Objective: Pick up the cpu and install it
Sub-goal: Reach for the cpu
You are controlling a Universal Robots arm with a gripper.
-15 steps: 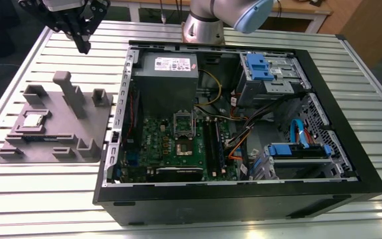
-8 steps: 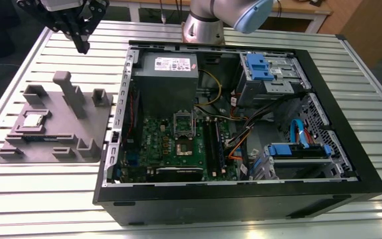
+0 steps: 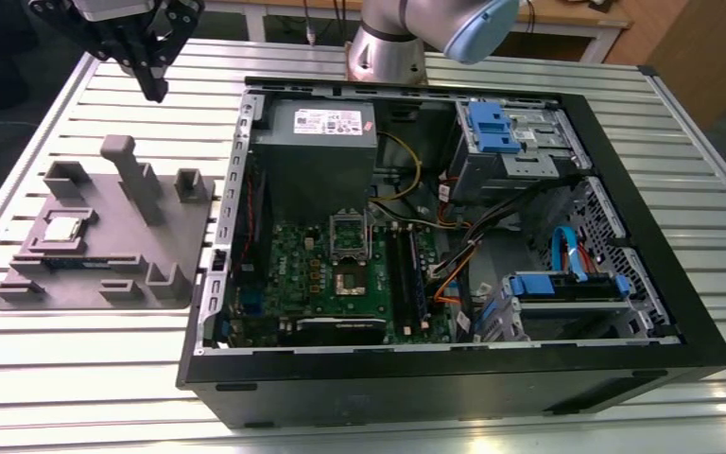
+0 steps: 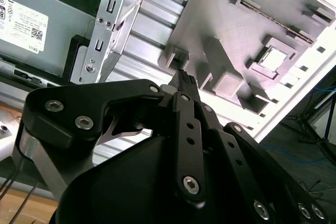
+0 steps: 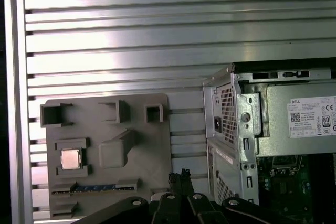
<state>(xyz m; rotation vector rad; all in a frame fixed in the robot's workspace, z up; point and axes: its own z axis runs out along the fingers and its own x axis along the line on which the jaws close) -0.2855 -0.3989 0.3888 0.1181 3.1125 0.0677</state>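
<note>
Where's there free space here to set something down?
Bare table slats lie between the tray and the near edge, beyond the tray, and along the case on the exterior view's right. The tray holds the cpu; inside the case it is crowded with cables.

A slatted metal surface (image 3: 73, 378) carried a grey moulded tray (image 3: 177, 248) and, just beside it, an open computer case (image 3: 464, 383).
</note>
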